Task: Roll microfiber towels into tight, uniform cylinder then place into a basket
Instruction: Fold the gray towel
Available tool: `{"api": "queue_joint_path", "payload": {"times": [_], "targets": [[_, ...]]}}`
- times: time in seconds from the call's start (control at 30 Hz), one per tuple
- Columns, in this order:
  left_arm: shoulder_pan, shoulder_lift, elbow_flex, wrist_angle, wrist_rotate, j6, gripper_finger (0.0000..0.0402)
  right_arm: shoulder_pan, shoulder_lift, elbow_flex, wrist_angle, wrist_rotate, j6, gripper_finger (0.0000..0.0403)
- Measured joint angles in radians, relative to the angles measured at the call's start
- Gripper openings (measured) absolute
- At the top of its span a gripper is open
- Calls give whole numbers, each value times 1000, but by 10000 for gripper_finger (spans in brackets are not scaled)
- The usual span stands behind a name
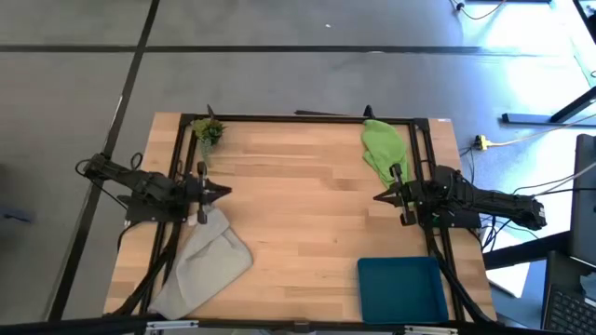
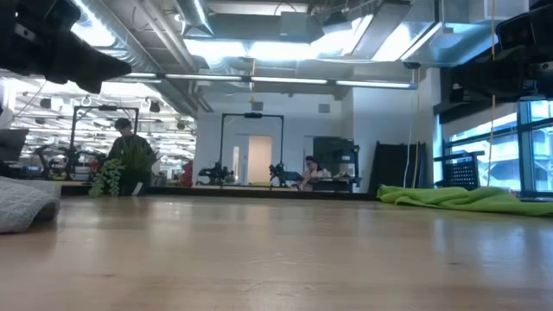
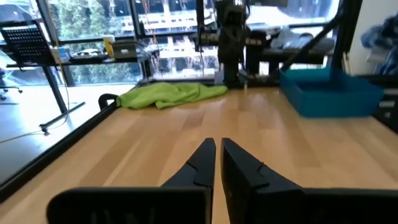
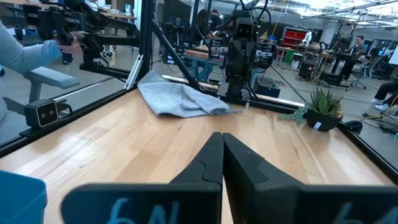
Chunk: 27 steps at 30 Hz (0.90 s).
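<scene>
We noted the left gripper [image 1: 226, 192] hovering over the left edge of the light wooden table [image 1: 307, 233], its fingers [image 3: 205, 163] pressed together with nothing between them. The right gripper [image 1: 378, 197] hung over the right side of the table, pointing inward toward the left one, its fingers [image 4: 214, 163] likewise clenched on nothing.

The pale grey-white microfiber towel [image 1: 205, 261] lay crumpled and unrolled at the near left corner of the table, just beside and partly under the left arm. The lime green microfiber towel [image 1: 384, 149] lay bunched and unrolled near the far right corner, close to the right gripper but apart from it. The shallow rectangular teal-blue plastic basket [image 1: 402, 288] sat at the near right corner, and we saw nothing in it. A small leafy green plant sprig [image 1: 208, 131] stood at the far left corner.

In the right wrist view we recorded a person's pale blue sleeve [image 4: 25, 53] beyond the table edge.
</scene>
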Motion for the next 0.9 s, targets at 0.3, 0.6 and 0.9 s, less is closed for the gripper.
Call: {"api": "queue_joint_path", "payload": {"times": [0.3,0.6,0.9], "targets": [[0,0,14,3,11,-94,98,0,0,0,0,0,0,8],[0,116,271,-382,54,-341,108,0,0,0,1,0,6,8],[5,523,464,-658,130,-855,107,0,0,0,7,0,8,8]]}}
